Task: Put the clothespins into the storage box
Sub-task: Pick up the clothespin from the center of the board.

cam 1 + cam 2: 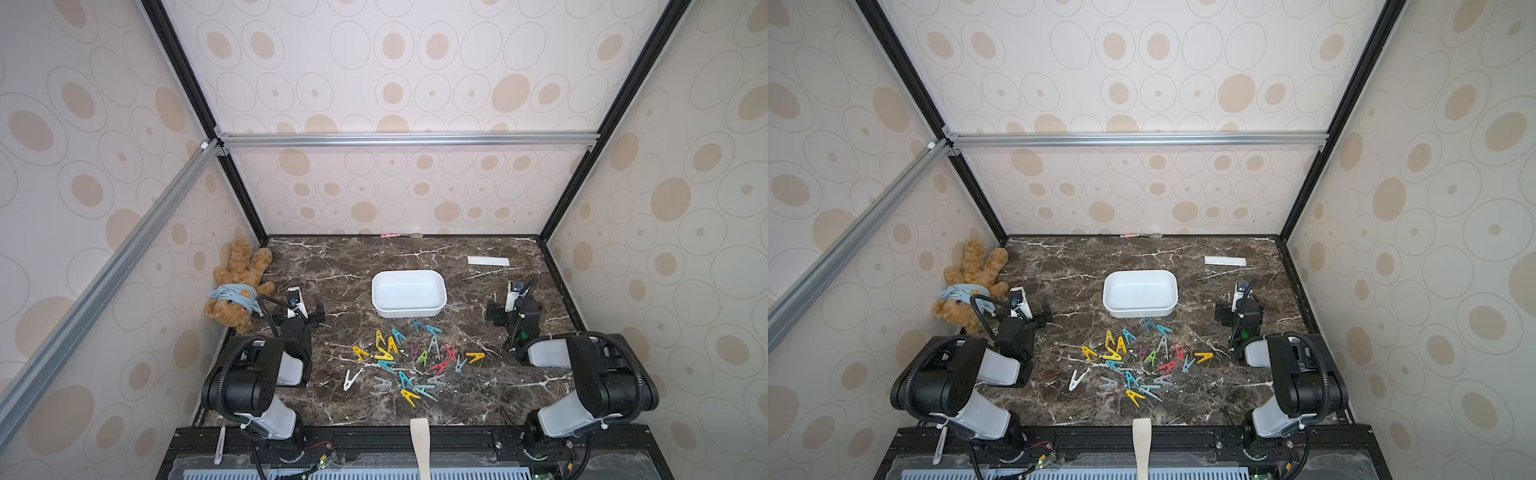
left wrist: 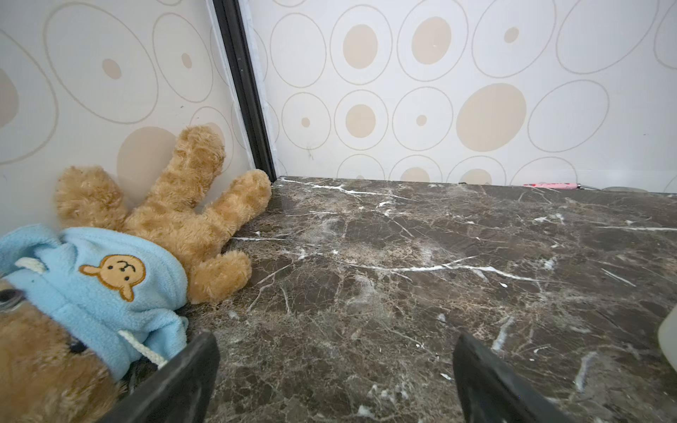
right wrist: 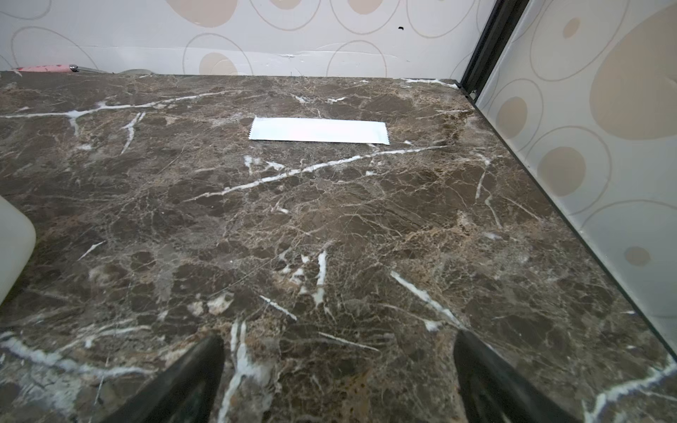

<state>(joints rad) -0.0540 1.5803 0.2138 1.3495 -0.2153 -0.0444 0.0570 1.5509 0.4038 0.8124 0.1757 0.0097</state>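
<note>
Several clothespins in yellow, teal, red, green, grey, white and purple lie scattered on the marble table, just in front of the storage box. The storage box, a white rounded tub, stands empty at mid-table. My left gripper hovers left of the box, open, with only bare marble between its fingers. To the right of the box, my right gripper is open and holds nothing. A corner of the storage box shows in the right wrist view. Neither wrist view shows any clothespins.
A brown teddy bear in a blue hoodie lies against the left wall, close to my left gripper. A flat white paper strip lies at the back right. A pink pen-like object rests at the back wall.
</note>
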